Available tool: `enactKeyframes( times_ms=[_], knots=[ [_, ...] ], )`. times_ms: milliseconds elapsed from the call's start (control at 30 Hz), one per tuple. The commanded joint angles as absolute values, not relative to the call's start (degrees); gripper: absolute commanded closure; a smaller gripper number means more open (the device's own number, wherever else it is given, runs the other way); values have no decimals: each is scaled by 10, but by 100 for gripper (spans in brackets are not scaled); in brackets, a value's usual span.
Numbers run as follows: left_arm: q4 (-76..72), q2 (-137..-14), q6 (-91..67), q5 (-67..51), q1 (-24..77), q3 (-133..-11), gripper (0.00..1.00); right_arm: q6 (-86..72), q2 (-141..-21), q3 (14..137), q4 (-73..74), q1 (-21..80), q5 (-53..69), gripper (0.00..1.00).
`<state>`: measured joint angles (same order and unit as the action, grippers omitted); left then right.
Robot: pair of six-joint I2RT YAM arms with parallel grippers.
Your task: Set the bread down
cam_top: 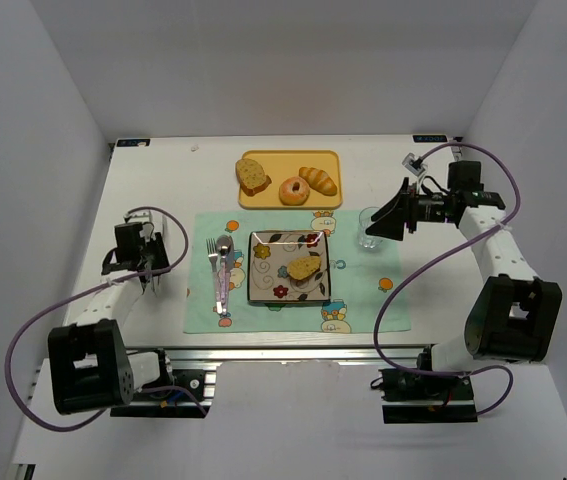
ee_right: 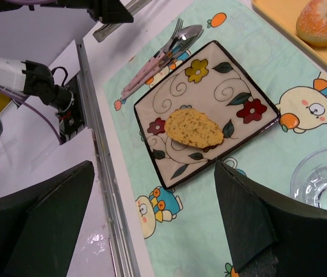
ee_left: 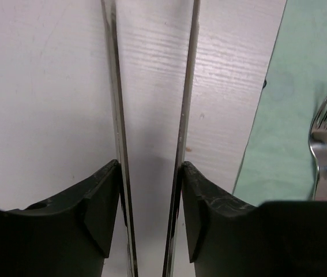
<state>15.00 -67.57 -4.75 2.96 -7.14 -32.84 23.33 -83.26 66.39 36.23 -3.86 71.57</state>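
Note:
The bread (cam_top: 305,268) lies on the patterned plate (cam_top: 263,285) in the middle of the green placemat; it is a small slice with a pale yellow crumb and a brown crust. In the right wrist view the bread (ee_right: 194,127) rests flat on the plate (ee_right: 209,63), with nothing touching it. My right gripper (cam_top: 381,222) hovers to the plate's right, near the glass, and stands wide open and empty (ee_right: 154,167). My left gripper (cam_top: 143,245) is over the bare table left of the placemat, its jaws apart with a pair of metal tongs between them (ee_left: 150,167).
A yellow tray (cam_top: 328,160) at the back holds a larger tan slice (cam_top: 253,176), a doughnut (cam_top: 294,190) and a croissant (cam_top: 318,180). A clear glass (cam_top: 370,228) stands right of the plate. A fork (cam_top: 213,262) and a spoon (cam_top: 224,268) lie left of it.

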Motion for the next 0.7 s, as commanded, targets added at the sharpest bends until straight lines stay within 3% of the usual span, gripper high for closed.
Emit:
enactKeyframes(
  times_ms=[0, 267, 467, 633, 667],
  knots=[
    [28, -700, -2, -31, -84, -326, 44, 291, -845, 686, 419, -37, 712, 11],
    [70, -774, 38, -40, -109, -352, 33, 292, -849, 684, 416, -33, 684, 11],
    [83, -753, 35, -8, -111, -352, 21, 136, -766, 613, 220, -25, 494, 11],
    [95, -702, 13, 13, -112, -354, 14, 36, -788, 628, 193, -21, 384, 11],
    [101, -680, 6, 12, -112, -359, 4, 27, -793, 637, 194, -21, 368, 11]
  ],
)
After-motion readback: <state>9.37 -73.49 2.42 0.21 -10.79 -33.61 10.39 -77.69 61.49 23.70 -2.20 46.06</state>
